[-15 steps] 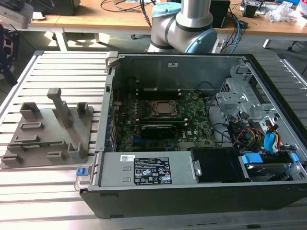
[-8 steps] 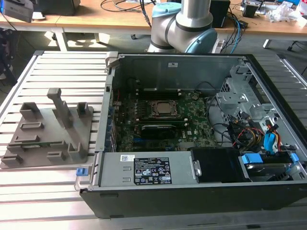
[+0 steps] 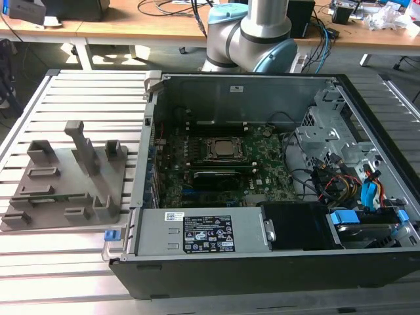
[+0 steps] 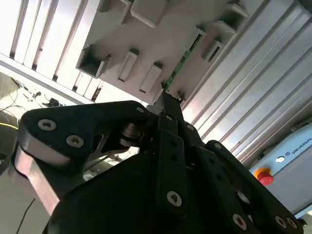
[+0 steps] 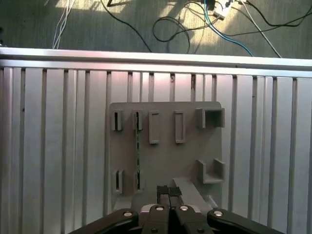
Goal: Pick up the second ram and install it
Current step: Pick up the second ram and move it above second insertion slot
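Observation:
The second ram (image 5: 137, 151) is a thin green stick standing on edge in a slot of the grey holder block (image 5: 165, 156). In the second wrist view the ram (image 4: 183, 63) runs along the block (image 4: 146, 39), just beyond my fingertips. My gripper (image 5: 169, 190) hovers above the block's near edge, beside the ram and apart from it. Its black pads (image 5: 163, 190) are shut together with nothing between them. The second wrist view also has the gripper (image 4: 168, 100) shut. In the exterior view the block (image 3: 65, 190) lies on the slatted table at that view's left.
An open computer case (image 3: 197, 236) stands at the exterior view's right, with the green motherboard (image 3: 262, 177) and CPU socket (image 3: 220, 149) inside. The arm's base (image 3: 249, 33) stands behind the case. Cables (image 5: 185, 24) lie on the floor beyond the table edge.

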Motion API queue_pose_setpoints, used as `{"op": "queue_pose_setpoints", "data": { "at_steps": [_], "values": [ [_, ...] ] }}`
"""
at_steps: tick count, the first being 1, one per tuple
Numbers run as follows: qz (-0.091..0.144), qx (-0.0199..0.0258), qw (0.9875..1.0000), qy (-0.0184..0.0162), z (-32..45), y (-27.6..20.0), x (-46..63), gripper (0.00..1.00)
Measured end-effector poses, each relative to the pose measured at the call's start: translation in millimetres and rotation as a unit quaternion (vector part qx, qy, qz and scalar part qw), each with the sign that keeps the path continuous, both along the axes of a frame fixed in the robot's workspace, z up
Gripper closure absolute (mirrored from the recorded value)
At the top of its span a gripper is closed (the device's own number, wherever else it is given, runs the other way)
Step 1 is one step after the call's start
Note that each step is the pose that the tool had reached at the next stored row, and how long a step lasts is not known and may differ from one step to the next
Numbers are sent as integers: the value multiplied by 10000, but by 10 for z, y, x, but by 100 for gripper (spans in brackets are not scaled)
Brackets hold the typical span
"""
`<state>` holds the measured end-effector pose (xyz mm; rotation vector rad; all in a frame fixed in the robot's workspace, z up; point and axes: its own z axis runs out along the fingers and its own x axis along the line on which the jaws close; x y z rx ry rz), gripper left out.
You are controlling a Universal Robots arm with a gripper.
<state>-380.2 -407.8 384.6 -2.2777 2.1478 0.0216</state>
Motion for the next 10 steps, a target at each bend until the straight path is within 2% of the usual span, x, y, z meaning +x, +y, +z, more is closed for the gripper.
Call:
{"op": "queue_pose_setpoints", "data": {
  "at_steps": [2, 4, 6, 8, 10],
  "values": [
    [291, 0, 9996, 0, 0, 0, 0, 89],
    [445, 0, 9990, 0, 0, 0, 0, 89],
    [821, 0, 9966, 0, 0, 0, 0, 89],
    [987, 0, 9951, 0, 0, 0, 0, 89],
    [1378, 0, 9905, 0, 0, 0, 0, 89]
  ]
}}
